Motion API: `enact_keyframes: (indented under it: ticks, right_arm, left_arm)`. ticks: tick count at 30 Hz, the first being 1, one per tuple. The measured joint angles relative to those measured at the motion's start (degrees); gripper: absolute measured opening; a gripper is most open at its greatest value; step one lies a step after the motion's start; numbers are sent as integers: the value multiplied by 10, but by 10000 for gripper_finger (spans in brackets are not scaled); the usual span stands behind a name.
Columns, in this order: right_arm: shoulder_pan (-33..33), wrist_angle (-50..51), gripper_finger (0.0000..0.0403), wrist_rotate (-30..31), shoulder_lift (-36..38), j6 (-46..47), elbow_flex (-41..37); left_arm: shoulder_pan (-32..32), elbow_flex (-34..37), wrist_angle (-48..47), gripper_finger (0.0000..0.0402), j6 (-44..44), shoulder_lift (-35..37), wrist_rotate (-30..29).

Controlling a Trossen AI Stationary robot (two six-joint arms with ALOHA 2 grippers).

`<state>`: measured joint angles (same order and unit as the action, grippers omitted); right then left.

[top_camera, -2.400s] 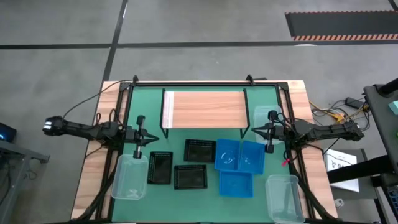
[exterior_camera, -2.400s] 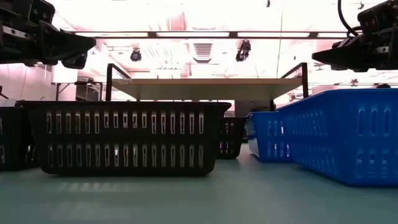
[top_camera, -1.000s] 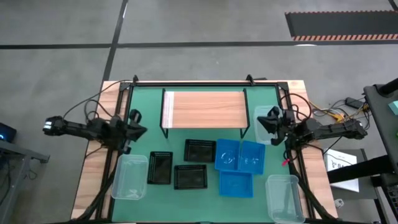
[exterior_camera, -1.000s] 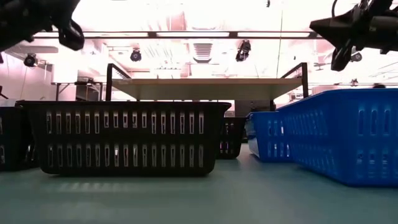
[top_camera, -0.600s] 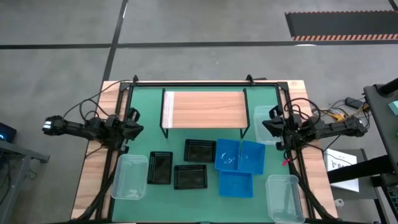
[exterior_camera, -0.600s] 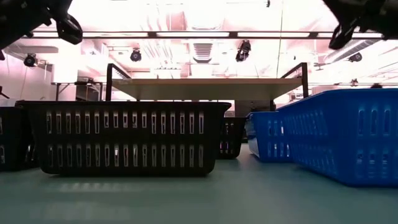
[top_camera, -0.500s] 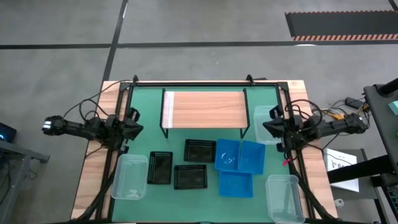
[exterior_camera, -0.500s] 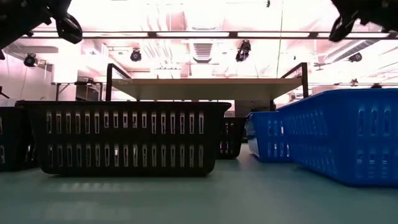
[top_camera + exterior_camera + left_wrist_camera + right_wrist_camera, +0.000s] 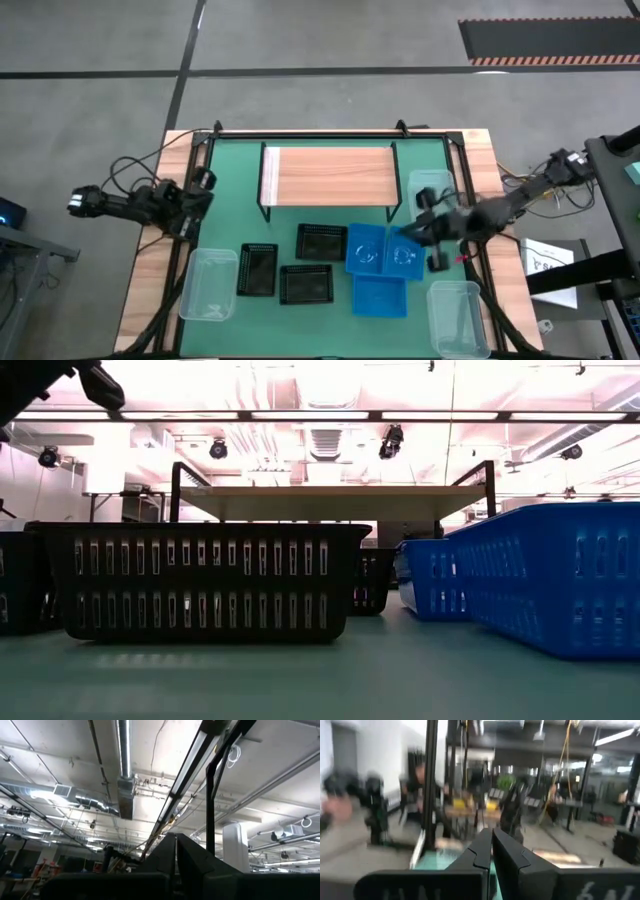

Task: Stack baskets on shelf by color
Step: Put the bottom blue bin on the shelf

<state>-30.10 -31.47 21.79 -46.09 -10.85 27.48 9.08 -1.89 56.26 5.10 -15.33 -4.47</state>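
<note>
While shelf (image 9: 328, 175) (wood-topped) stands bare

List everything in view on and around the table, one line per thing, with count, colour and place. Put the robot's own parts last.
table: one, green top with wood edges, centre of the high view.
shelf: one, light wood-grain board on black legs, far middle of the table, nothing on it.
black baskets: three, black mesh, near the middle, in front of the shelf.
blue baskets: three, blue perforated, right of the black ones, two side by side and one nearer.
clear baskets: three, see-through; one near left, one near right, one beside the shelf's right end.
cables: several, dark, off the table's right side.
left gripper: shut, empty, at the table's left edge.
right gripper: shut, empty, over the right edge of the blue baskets.
</note>
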Motion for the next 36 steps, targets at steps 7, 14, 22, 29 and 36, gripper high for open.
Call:
enact_keyframes:
  ticks: [7,14,22,29,36]
  right_arm:
    - [-93,156,9,145,-126,41,137]
    - [-127,451,9,172,-218,210,301]
    - [-135,736,9,72,-317,309,476]
    - [-135,887,9,-114,-394,183,550]
    - [-135,973,9,-176,-464,111,564]
  left_arm:
    - [0,0,3,0,-1,2,0]
    - [0,-1,8,0,-44,4,-4]
    - [0,-1,18,0,-45,5,-5]
    - [0,-1,19,0,-45,2,-5]
    - [0,-1,18,0,-44,2,-5]
